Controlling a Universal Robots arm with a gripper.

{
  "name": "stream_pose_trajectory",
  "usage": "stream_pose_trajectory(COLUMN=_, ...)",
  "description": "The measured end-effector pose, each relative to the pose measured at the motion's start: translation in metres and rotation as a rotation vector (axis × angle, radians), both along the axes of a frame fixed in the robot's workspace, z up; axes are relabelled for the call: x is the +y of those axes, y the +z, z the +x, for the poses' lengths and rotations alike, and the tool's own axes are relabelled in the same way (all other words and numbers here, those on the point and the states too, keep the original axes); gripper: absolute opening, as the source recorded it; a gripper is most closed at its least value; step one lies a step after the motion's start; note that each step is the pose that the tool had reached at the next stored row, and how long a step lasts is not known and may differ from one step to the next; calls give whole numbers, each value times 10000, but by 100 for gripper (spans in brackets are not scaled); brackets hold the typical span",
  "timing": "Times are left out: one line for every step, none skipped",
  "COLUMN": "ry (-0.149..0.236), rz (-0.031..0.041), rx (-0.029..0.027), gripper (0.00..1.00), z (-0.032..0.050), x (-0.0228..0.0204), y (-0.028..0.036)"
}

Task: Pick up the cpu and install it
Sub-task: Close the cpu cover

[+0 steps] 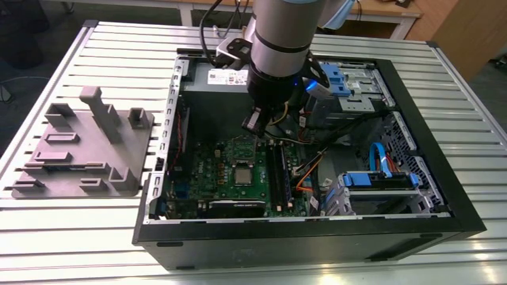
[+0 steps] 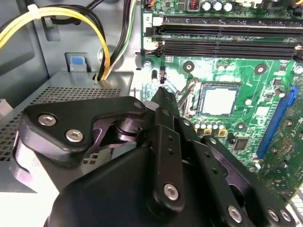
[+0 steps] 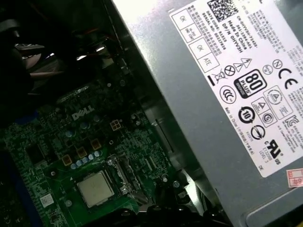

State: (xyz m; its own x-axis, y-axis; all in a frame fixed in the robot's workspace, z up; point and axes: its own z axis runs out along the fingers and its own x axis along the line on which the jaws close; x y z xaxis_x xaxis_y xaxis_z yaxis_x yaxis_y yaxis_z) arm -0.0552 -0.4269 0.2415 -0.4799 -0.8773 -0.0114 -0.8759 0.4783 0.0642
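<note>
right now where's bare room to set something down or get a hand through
Bare table slats lie in front of the grey tray and at the exterior view's right of the computer case. Inside, it is crowded: arm, cables, cpu.

Below the computer case, and spreading out on every side of it, we see a table (image 1: 87, 237) of ribbed pale metal slats that catch a soft, even light. Beyond the gripper, past the table's far edge, a wooden desk (image 1: 380, 10) stands on white legs (image 1: 184, 13). Well off from the gripper toward the exterior view's right we make out a brown wooden panel (image 1: 463, 32) and grey floor (image 1: 497, 113). Toward the exterior view's left lies shadowed floor (image 1: 20, 101).
</note>
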Motion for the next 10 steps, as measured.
stream_pose_trajectory(ry=40, rz=0, rx=0, gripper=10, z=0, x=0, y=0)
stream_pose_trajectory(ry=62, rz=1, rx=0, gripper=10, z=2, x=0, y=0)
stream_pose_trajectory(ry=68, rz=0, rx=1, gripper=10, z=2, x=0, y=0)
stream_pose_trajectory(ry=71, rz=-4, rx=5, gripper=10, z=2, x=0, y=5)
stream_pose_trajectory(ry=76, rz=-2, rx=6, gripper=10, z=2, x=0, y=13)
stream_pose_trajectory(ry=79, rz=0, rx=8, gripper=10, z=1, x=0, y=21)
stream_pose_trajectory(ry=82, rz=-1, rx=10, gripper=10, z=1, x=0, y=29)
stream_pose_trajectory(ry=85, rz=-1, rx=11, gripper=10, z=2, x=0, y=34)
stream_pose_trajectory(ry=87, rz=1, rx=11, gripper=10, z=2, x=0, y=38)
stream_pose_trajectory(ry=88, rz=1, rx=11, gripper=10, z=2, x=0, y=42)
